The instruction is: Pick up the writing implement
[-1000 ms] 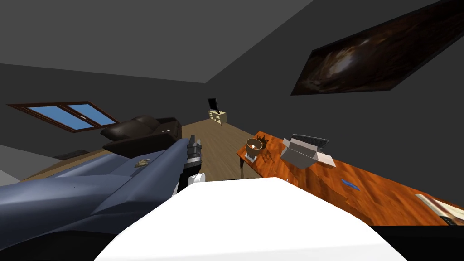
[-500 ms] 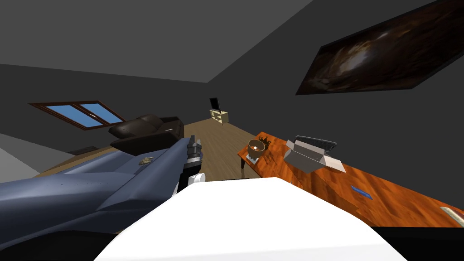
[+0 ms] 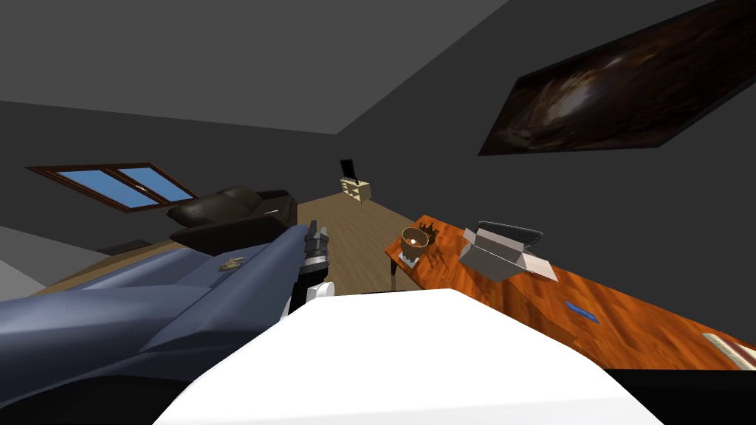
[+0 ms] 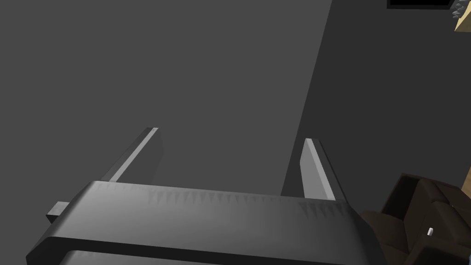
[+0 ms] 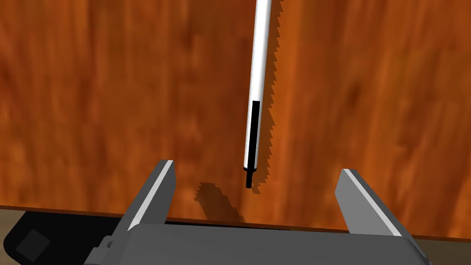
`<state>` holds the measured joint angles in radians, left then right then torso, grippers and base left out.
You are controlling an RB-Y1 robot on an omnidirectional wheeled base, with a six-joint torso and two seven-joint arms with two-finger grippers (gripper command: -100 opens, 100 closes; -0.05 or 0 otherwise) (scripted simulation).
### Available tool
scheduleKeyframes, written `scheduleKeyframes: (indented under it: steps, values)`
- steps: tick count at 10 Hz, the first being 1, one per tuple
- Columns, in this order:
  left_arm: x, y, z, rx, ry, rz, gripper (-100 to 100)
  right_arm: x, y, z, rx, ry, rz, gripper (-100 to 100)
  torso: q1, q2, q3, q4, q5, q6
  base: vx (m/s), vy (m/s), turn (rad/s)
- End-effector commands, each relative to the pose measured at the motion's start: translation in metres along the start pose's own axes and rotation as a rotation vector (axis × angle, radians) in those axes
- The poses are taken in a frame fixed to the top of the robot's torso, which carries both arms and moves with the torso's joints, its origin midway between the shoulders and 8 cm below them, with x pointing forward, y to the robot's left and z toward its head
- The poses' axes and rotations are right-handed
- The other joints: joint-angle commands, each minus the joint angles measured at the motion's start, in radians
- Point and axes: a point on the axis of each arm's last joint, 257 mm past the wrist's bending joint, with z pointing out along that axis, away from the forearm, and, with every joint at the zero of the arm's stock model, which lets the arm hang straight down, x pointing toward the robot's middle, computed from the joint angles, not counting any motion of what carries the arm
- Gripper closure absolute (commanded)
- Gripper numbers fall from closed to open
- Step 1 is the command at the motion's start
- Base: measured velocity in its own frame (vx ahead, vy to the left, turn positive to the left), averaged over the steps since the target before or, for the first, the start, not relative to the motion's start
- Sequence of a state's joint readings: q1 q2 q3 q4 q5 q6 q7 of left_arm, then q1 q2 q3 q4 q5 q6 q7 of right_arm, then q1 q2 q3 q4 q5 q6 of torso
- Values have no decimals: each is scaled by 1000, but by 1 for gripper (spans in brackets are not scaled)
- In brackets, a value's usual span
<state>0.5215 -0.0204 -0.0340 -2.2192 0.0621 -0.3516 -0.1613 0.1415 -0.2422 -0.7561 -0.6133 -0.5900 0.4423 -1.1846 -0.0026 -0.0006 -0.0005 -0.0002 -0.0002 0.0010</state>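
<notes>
Our right gripper (image 5: 256, 166) hangs wide open over the wooden table (image 5: 92, 92), holding nothing. The white pen (image 5: 259, 69) lies flat there, its dark end between our blades. Our left gripper (image 4: 231, 134) is spread open too, empty, near the dark armchair (image 4: 414, 207).

The walls (image 3: 413, 170) are dark grey, and so is the ceiling (image 3: 221, 59). A long orange-brown wood tabletop (image 3: 509, 299) runs along one wall, with a big dark picture (image 3: 613, 88) hanging above it. Left of the tabletop is a light brown wood floor (image 3: 354, 236), then a dark armchair (image 3: 236, 218) and a big blue-grey couch (image 3: 133, 317). Past the tabletop's far end stands a small pale cabinet (image 3: 356, 190) with a black screen (image 3: 348, 169) on top. Far left of the tabletop, a brown-framed window (image 3: 111, 184) shows blue sky.
</notes>
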Motion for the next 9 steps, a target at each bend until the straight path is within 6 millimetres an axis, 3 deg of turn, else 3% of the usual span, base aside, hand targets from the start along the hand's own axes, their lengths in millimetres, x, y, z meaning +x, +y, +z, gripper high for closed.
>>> scheduleKeyframes:
  steps: [1, 4, 5, 6, 9]
  values:
    - [0, 0, 0, 0, 0, 0, 0, -6, -4, 3, 1, 0, -5, -100, 0, 0, 0, 0, 0, 0, 20, -40, -15]
    - [0, 0, 0, 0, 0, 0, 0, -23, -18, 8, 5, -1, -16, -100, 1, 0, 0, 0, 0, 0, 26, -59, -39]
    - [0, 0, 0, 0, 0, 0, 0, -21, -17, 8, 6, -4, -11, -100, 0, 0, 0, 0, 0, 0, 8, -35, -4]
    - [0, 0, 0, 0, 0, 0, 0, -21, -17, 8, 4, -1, -14, 100, 1, 1, 0, 0, 0, 0, 2, -6, 3]
    - [0, 0, 0, 0, 0, 0, 0, -21, -17, 8, 4, -1, -12, 100, 4, 2, 1, 0, 1, 0, 0, 0, 0]
